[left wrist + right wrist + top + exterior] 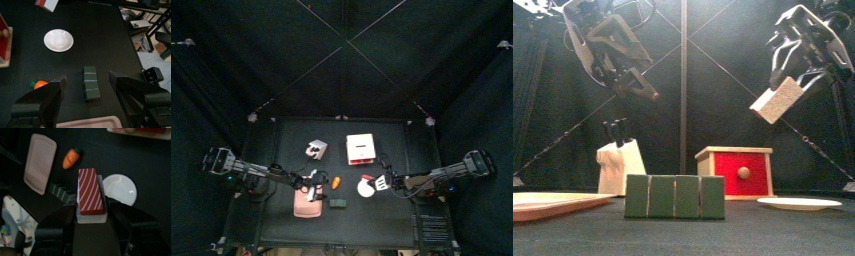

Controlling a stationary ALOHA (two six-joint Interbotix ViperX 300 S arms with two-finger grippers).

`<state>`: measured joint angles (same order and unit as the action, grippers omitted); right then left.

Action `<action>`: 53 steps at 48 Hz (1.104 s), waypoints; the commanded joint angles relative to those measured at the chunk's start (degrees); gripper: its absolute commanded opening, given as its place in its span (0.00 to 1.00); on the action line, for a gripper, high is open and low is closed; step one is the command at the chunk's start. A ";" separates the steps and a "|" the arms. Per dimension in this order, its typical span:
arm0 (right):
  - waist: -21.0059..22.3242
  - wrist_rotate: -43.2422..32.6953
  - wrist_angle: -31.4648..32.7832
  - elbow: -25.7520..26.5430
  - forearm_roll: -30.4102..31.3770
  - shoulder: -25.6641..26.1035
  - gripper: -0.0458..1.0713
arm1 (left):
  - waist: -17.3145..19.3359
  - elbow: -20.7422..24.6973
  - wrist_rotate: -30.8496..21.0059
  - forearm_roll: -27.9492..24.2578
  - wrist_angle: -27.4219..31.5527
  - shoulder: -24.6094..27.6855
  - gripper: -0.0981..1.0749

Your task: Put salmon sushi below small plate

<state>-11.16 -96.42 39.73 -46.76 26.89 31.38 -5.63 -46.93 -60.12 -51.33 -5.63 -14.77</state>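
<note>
The salmon sushi [90,193], a red-striped piece on white rice, is clamped in my right gripper [91,204]. In the front view the sushi [778,100] hangs high above the table in the right gripper [788,84]. The small plate [121,189] is a round white dish lying empty on the table just beyond the sushi. It also shows in the front view [799,204] and the top view [368,188]. My left gripper [87,79] is open and empty, hovering above a green block [91,84].
A white box with a red front [736,172] stands behind the plate. A pale pink slab [307,203] lies at the front left, an orange piece [71,158] beside it. A knife block [620,165] stands at the back left.
</note>
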 commanded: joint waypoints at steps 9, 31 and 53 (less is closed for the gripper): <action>4.13 20.92 -0.97 2.11 -14.94 1.14 0.63 | 0.26 0.53 0.00 0.09 -0.18 -0.79 0.92; 0.79 50.27 -8.00 -0.44 -25.31 -3.08 0.63 | 0.35 0.18 0.00 0.26 -0.18 -0.79 0.92; -8.17 53.26 -19.60 -1.41 -18.63 -13.89 0.63 | 0.26 -0.26 0.00 0.26 -0.18 -0.62 0.92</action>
<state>-18.98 -42.98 21.88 -49.04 6.42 18.37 -5.54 -47.81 -60.12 -51.15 -5.63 -14.85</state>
